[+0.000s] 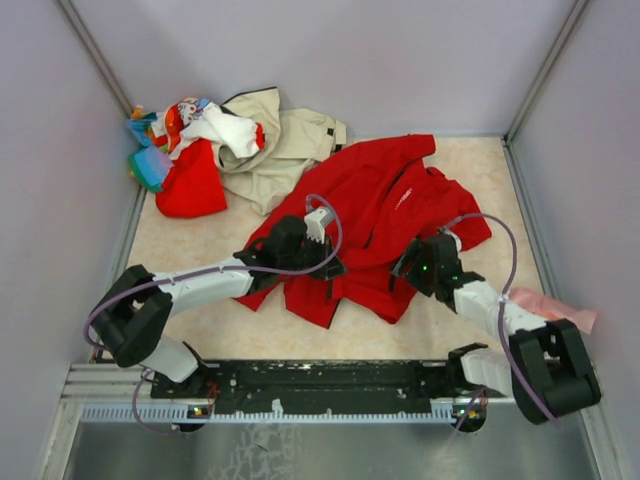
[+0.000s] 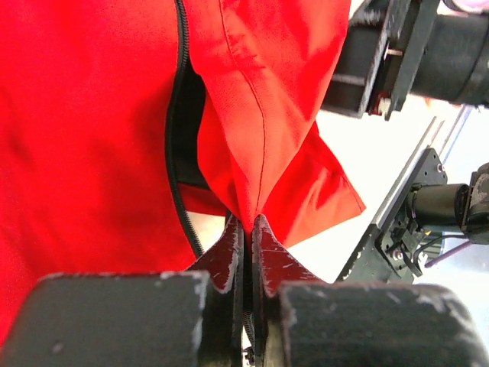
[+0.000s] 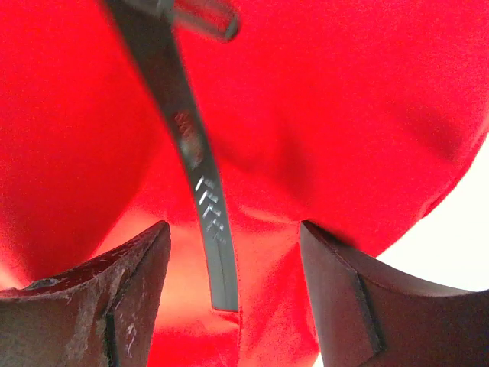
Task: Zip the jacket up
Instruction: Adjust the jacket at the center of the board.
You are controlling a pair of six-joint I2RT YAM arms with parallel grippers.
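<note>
Red jacket (image 1: 380,200) clamped in L fingers (image 2: 225,258); R fingers (image 3: 126,294) apart, zip (image 3: 200,164) top blurred.

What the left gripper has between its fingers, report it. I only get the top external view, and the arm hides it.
Observer: The left gripper is shut on a fold of the jacket, right beside its black zipper.
Operator: Now the right one.
Observer: The right gripper is open over the red fabric, gripping nothing.
Operator: Say what lies between its fingers.
Observer: A black zipper strip runs up between them, with a pull at the far end.
</note>
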